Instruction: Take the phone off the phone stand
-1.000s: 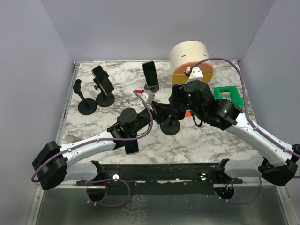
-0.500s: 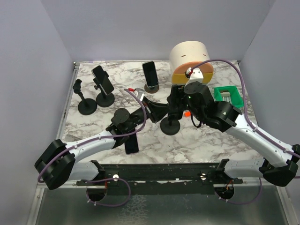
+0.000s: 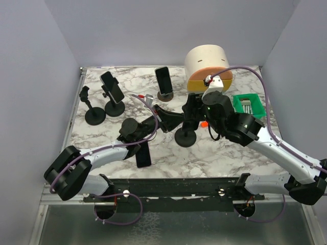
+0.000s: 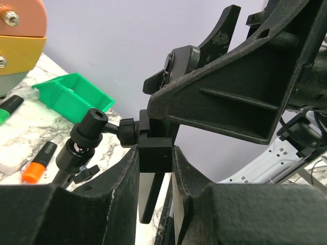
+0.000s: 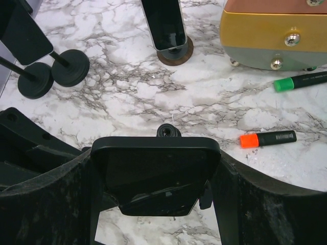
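A black phone point(image 5: 156, 168) sits upright in the clamp of a black phone stand point(image 3: 185, 137) at the table's middle. My right gripper point(image 5: 156, 176) is shut on the phone, one finger pressed on each long side. From the left, my left gripper point(image 4: 156, 153) is shut on the stand's square clamp block point(image 4: 156, 145), just behind its ball joint knob point(image 4: 94, 122). In the top view both grippers meet above the stand's round base, the left gripper point(image 3: 175, 118) beside the right gripper point(image 3: 192, 115). The phone itself is hidden there.
Another phone point(image 3: 143, 154) lies flat near the front. At the back left stand an empty stand point(image 3: 94, 108) and one holding a phone point(image 3: 113, 91). A phone on a round wooden base point(image 3: 164, 82), a beige cylinder point(image 3: 207, 60), a green bin point(image 3: 249, 104) and markers point(image 5: 268, 138) lie behind.
My left arm's wrist has turned while its jaws stay on the stand. The right arm has barely moved.
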Robot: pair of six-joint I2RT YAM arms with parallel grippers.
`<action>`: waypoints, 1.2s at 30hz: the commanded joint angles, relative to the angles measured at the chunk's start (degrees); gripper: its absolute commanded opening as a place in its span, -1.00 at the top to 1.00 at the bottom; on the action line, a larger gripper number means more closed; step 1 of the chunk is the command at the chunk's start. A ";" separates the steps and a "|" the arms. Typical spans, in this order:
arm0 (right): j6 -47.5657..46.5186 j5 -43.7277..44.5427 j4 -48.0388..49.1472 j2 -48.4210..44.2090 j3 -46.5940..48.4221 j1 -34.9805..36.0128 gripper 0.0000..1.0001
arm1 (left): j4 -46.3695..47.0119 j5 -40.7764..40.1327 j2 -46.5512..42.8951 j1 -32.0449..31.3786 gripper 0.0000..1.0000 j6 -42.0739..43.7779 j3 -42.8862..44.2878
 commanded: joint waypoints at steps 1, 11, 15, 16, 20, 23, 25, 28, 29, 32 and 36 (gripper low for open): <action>-1.20 0.82 -3.88 -2.75 -2.00 -0.20 0.99 | 4.07 -0.60 2.36 3.07 1.00 -3.51 -1.68; -1.34 -1.63 -2.28 -4.59 -3.29 -0.23 0.99 | 11.50 2.05 6.30 4.38 1.00 -9.32 -2.12; -1.60 -2.68 -1.10 -5.67 -4.39 -0.19 0.99 | 15.19 2.99 8.22 4.86 1.00 -12.12 -2.25; -1.65 -2.87 -0.88 -5.92 -4.56 -0.18 0.99 | 15.53 3.19 8.51 4.85 1.00 -12.50 -2.15; -1.95 -3.72 -0.07 -6.80 -5.12 -0.21 0.99 | 16.05 3.36 9.08 4.90 1.00 -13.22 -1.77; -2.26 -4.83 0.72 -7.39 -5.63 -0.19 0.99 | 15.88 3.65 9.42 4.88 1.00 -13.30 -1.31; -2.38 -5.53 1.04 -7.54 -5.78 -0.19 0.99 | 15.43 3.90 9.71 4.89 1.00 -13.31 -0.93; -2.48 -6.24 1.44 -7.72 -5.87 -0.20 0.99 | 15.37 4.42 10.35 4.88 1.00 -13.39 -0.63; -2.49 -6.33 1.53 -7.75 -5.87 -0.19 0.99 | 15.37 4.58 10.49 4.91 1.00 -13.39 -0.50; -2.49 -7.19 2.06 -8.05 -5.87 -0.24 0.99 | 15.37 5.70 11.15 4.88 1.00 -13.35 -0.12; -1.49 -8.93 1.87 -7.71 -4.27 -0.19 0.99 | 14.00 7.74 12.46 4.68 1.00 -12.72 1.22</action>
